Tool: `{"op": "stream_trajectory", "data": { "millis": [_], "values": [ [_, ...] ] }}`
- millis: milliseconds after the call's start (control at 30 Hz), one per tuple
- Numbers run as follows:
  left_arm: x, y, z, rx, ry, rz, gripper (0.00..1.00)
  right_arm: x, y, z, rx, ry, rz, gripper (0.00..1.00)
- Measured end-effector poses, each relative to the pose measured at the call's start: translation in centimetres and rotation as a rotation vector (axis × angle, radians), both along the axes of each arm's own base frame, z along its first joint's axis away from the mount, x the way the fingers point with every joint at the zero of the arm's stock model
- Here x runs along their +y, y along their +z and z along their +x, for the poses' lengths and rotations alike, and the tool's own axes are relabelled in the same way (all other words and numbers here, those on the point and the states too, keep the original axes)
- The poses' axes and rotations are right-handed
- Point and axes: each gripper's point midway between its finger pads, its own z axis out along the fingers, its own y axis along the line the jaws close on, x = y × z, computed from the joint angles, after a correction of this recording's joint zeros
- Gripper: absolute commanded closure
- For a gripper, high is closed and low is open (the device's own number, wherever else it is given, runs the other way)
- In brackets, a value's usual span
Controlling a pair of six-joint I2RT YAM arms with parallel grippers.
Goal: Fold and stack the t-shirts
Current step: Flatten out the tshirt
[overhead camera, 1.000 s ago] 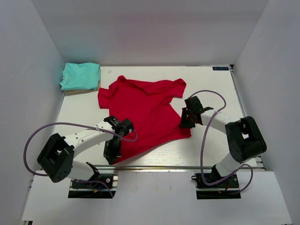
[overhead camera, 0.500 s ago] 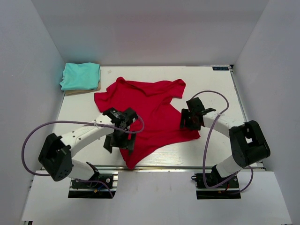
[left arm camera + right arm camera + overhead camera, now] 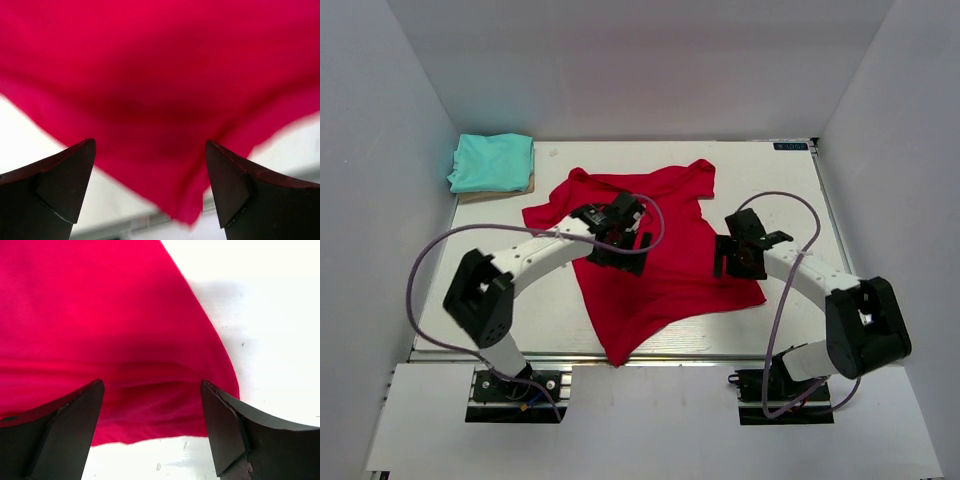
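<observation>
Left jaws have let go of the near-left hem and swung up over the middle of the red t-shirt [image 3: 680, 270]
Both pairs of jaws stand wide apart with nothing between them: the left jaws over the shirt's chest, the right jaws over its right hem, which has slid toward the right edge of the tabletop [image 3: 770, 190]. The red t-shirt lies rumpled mid-tabletop, its lower end drawn to a point at the near edge. The teal t-shirt [image 3: 492, 162] sits folded in the far left corner, well apart
</observation>
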Motion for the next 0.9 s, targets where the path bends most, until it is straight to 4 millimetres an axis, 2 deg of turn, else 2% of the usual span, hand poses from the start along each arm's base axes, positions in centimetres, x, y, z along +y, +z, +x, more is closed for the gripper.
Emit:
{"op": "stream_trajectory", "data": {
  "millis": [133,233,367,433,600,700,733,900],
  "values": [
    [-2.0,-1.0,6.1,-0.117,0.033,0.028,0.0,1.2,2.3,0.8,-0.083,0.069,0.067,0.14],
    [-2.8,-2.6,10.1,-0.16,0.062,0.055,0.0,1.9,2.9,1.4,-0.12,0.11,0.094,0.14],
    [-2.8,-6.1,15.0,-0.165,0.101,0.107,0.0,2.1,1.9,1.5,-0.095,0.128,0.088,0.14],
    [-2.9,-7.7,16.6,-0.149,0.108,0.105,0.0,2.1,1.1,1.6,-0.074,0.127,0.08,0.14],
    [-2.6,-7.8,20.9,-0.198,0.132,0.076,0.0,1.9,-2.1,1.6,0.023,0.11,0.037,0.14],
    [-2.8,-7.8,23.6,-0.223,0.144,0.052,0.0,2.4,-2.1,3.6,0.012,0.091,0.032,0.14],
    [-3.3,-7.7,25.1,-0.243,0.145,0.037,0.0,2.3,-2.1,4.4,0.009,0.082,0.025,0.14],
    [-3.8,-7.7,30.0,-0.323,0.155,-0.001,0.0,1.9,-1.9,10.8,-0.043,0.024,-0.007,0.13]
  ]
}}
